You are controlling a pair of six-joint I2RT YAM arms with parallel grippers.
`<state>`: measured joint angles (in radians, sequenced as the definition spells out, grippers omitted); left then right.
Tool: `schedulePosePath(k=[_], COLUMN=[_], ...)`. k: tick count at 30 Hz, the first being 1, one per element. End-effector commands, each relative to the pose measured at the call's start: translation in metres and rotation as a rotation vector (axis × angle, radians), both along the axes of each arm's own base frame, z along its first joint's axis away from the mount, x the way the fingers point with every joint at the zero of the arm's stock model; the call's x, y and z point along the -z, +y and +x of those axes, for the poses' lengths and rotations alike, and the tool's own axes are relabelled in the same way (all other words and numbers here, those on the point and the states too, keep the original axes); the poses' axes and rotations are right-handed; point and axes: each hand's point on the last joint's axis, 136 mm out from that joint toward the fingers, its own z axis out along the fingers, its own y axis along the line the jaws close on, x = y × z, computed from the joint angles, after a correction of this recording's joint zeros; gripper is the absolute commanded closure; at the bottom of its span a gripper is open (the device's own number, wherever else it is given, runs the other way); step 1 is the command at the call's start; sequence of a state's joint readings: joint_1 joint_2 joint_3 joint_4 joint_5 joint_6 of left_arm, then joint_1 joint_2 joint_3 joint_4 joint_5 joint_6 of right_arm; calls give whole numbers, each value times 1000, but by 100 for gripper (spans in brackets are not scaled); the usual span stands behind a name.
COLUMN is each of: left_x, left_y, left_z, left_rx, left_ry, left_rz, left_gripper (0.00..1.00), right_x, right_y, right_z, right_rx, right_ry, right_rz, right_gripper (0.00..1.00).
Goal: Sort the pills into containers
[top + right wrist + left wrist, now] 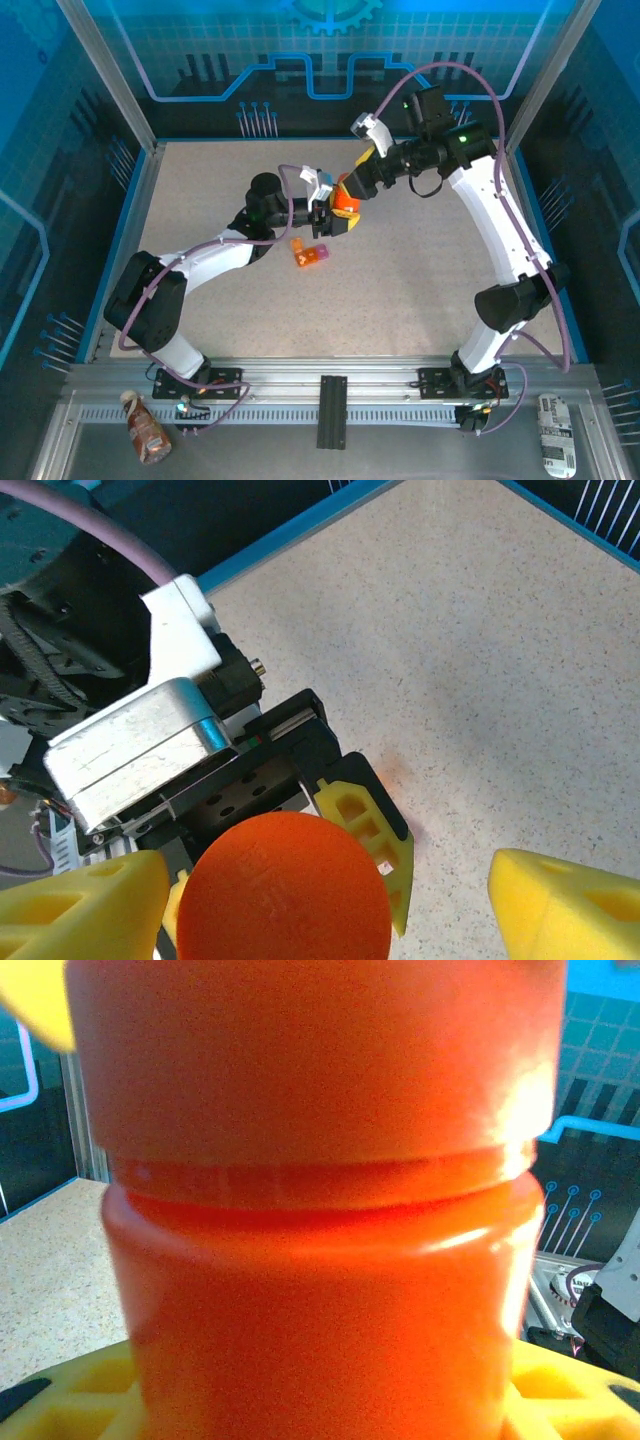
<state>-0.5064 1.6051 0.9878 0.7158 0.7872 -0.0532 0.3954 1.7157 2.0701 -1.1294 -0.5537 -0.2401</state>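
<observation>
An orange bottle with an orange cap is held upright well above the table near its middle. My left gripper is shut on the bottle's body, and its yellow fingers show at either side. One of those fingers also sits beside the cap in the right wrist view. My right gripper hovers over the cap, open, with its yellow fingertips standing apart on both sides. The containers, an orange and pink box, lie on the table in front of the bottle. No pills are visible.
The speckled table has a raised blue rim and frame posts around it. On the near metal rail lie a brown packet at the left and a white packet at the right.
</observation>
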Motion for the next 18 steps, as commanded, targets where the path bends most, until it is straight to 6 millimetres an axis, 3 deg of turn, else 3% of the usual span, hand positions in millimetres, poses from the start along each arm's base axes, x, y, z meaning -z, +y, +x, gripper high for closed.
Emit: schedulePosePath(k=[1, 18], left_x=[-29, -29], left_y=[-1, -1], left_z=[-8, -9], left_rx=[33, 32], left_ry=[-73, -77], left_rz=[-45, -44], left_gripper=[100, 100], right_x=[0, 13], right_y=[-1, 3], right_z=[-3, -4], right_rx=[-5, -8], right_ry=[-13, 30], right_rz=[-39, -46], right_gripper=[18, 32])
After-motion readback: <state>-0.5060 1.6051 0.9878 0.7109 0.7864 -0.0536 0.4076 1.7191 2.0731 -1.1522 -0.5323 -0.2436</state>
